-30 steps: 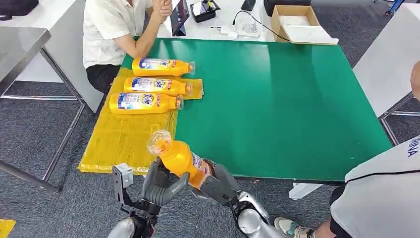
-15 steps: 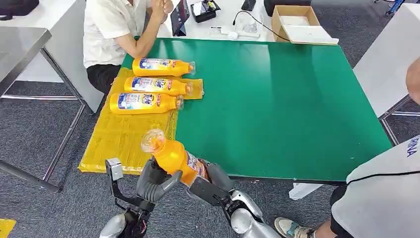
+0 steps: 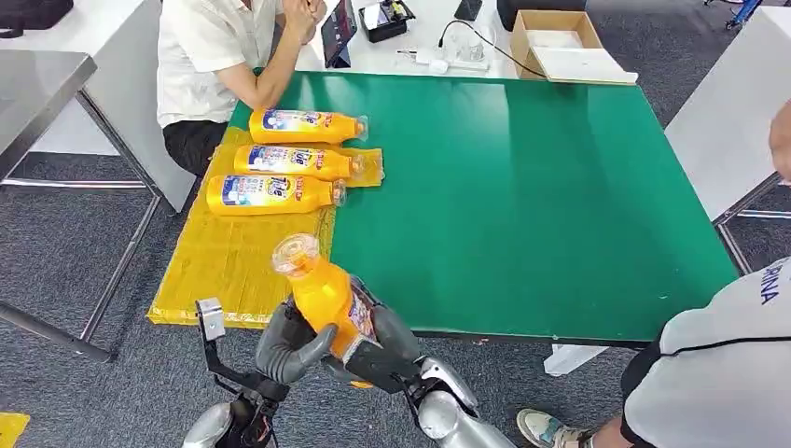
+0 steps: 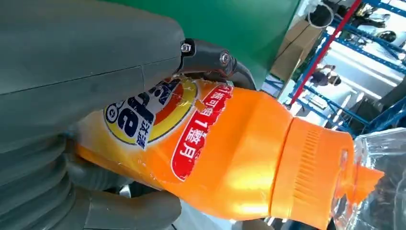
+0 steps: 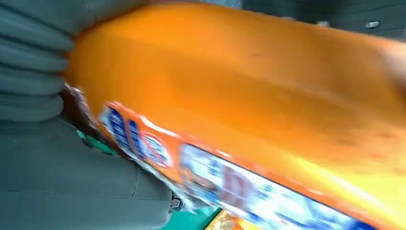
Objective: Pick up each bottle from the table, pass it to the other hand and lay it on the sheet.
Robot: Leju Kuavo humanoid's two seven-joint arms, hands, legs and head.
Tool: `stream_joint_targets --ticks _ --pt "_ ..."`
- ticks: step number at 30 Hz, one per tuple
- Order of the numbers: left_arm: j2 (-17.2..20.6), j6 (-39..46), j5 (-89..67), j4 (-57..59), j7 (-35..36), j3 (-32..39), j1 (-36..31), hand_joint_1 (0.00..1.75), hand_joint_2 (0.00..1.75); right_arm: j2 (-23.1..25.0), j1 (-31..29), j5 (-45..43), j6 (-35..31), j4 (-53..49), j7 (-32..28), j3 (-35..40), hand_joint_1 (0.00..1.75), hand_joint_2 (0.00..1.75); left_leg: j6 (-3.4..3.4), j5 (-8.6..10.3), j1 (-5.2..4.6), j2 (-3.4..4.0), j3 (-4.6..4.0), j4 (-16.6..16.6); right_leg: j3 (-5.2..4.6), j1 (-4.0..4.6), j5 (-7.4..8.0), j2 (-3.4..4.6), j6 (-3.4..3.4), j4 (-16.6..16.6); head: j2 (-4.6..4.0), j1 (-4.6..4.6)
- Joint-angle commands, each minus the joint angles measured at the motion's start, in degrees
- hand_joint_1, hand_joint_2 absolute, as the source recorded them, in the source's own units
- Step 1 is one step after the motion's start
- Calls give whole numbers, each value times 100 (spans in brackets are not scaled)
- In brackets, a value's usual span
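An orange bottle [image 3: 322, 289] with a clear cap stands tilted over the table's near edge, cap pointing up and away. My left hand [image 3: 291, 343] wraps its lower body from the left, thumb across the front. My right hand [image 3: 378, 341] grips the same bottle from the right and below. Up close, the bottle [image 4: 230, 143] lies in my left hand [image 4: 86, 96], and the bottle [image 5: 263, 96] presses against my right hand [image 5: 48, 143]. The yellow sheet [image 3: 233, 261] covers the table's left side. Three orange bottles [image 3: 303, 126] [image 3: 294, 161] [image 3: 270, 194] lie on its far part.
The green table [image 3: 522, 187] stretches to the right of the sheet. A person in a white shirt [image 3: 210, 56] sits at its far left corner. Another person [image 3: 718, 364] stands at the near right. A cardboard box [image 3: 560, 42] sits beyond the far edge.
Both hands and the bottle have shifted a little left and toward the table. The bottle now stands more upright. The three bottles on the sheet have not moved.
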Motion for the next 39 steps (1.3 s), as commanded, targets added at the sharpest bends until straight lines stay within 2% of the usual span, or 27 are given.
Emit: stream_joint_targets --ticks 1,3,5,6,9,11,12,13,14,23,26,27,28,31,33,35,39 --pt "69 344 -349 -83 -67 7 -163 175 175 -35 101 -2 -360 -251 -345 -44 0 0 -6 -5 4 1 14 -2 14 5 -6 -1 -10 -1 0 0" --pt "67 553 -532 -202 -58 21 -189 175 175 -112 243 -26 -401 -479 -381 -116 0 0 -6 -4 4 -6 10 -1 11 5 -7 -8 -9 0 0 0" --pt "24 906 -821 -352 -193 86 -177 175 175 -58 611 -583 -332 -973 -699 -493 0 0 -7 -6 5 -9 16 -1 18 6 -10 -11 -10 0 0 0" --pt "24 1002 -794 -487 -199 152 -129 175 175 -114 827 -689 -321 -1395 -717 -574 0 175 -5 -3 4 -8 8 -1 9 5 -7 -10 -8 0 0 -2" --pt "44 1691 -1408 -755 -473 204 -157 175 175 -125 1346 -1155 -426 -2309 -651 -958 0 175 -8 -12 7 -13 20 3 22 9 -18 -17 -13 3 0 -2" --pt "24 2324 -1972 -795 -583 244 -247 175 175 -75 1534 -1377 -628 -2621 -561 -1245 0 175 -5 -5 6 -14 -1 4 2 7 -10 -16 -8 2 0 0" --pt "26 2416 -2046 -760 -579 243 -288 175 175 -80 1543 -1405 -669 -2621 -514 -1306 0 175 -11 -24 10 -14 31 12 35 12 -28 -17 -17 9 0 -2" --pt "43 2103 -1656 -701 -407 210 -307 175 175 -77 1520 -1490 -617 -2544 -465 -1332 0 175 -5 -4 3 -11 0 2 3 4 -8 -14 -8 2 0 -2" --pt "114 1557 -1051 -601 -201 142 -313 175 175 -61 1487 -1641 -453 -2394 -465 -1368 0 175 -7 -9 6 -10 12 4 14 7 -13 -13 -11 3 0 0" --pt "161 1497 -1090 -543 -332 63 -264 175 175 -10 1488 -1647 -461 -2260 -555 -1345 0 175 -6 -3 2 2 10 -4 6 3 -3 -5 -9 -3 0 0" --pt "167 2374 -2177 -402 -601 -29 -402 175 175 12 1650 -1605 -841 -2332 -676 -1471 0 175 -5 -2 1 2 10 -6 7 3 -2 -4 -7 -5 0 -2" --pt "183 2832 -2828 -349 -737 -61 -459 175 175 31 1682 -1604 -956 -2371 -736 -1525 0 175 -12 -15 6 3 44 -8 41 8 -15 -5 -18 -7 0 0" --pt "198 3497 -3800 -224 -793 -111 -582 175 175 43 1709 -1619 -1041 -2438 -791 -1579 0 175 -5 -2 2 -3 12 -5 9 4 -4 -11 -8 -4 0 -2" --pt "189 4291 -5469 301 -516 -60 -922 175 175 48 1763 -1590 -1151 -2682 -868 -1620 0 175 -9 -5 4 -14 26 -6 26 7 -11 -21 -14 -4 0 -2" --pt "81 4811 -7162 858 50 -45 -1221 175 175 64 1748 -1496 -1164 -2773 -865 -1559 0 175 -5 1 1 -13 13 -7 12 2 -4 -19 -9 -5 0 0" --pt "-53 4695 -7870 1285 293 10 -1466 175 175 86 1725 -1412 -1195 -2783 -853 -1494 0 175 -7 1 2 -16 22 -8 24 3 -5 -21 -12 -8 0 0" --pt "-76 4682 -7880 1340 296 23 -1501 175 175 95 1723 -1412 -1193 -2776 -854 -1480 0 175 -7 -4 3 -5 30 -5 29 5 -6 -11 -14 -5 0 0"
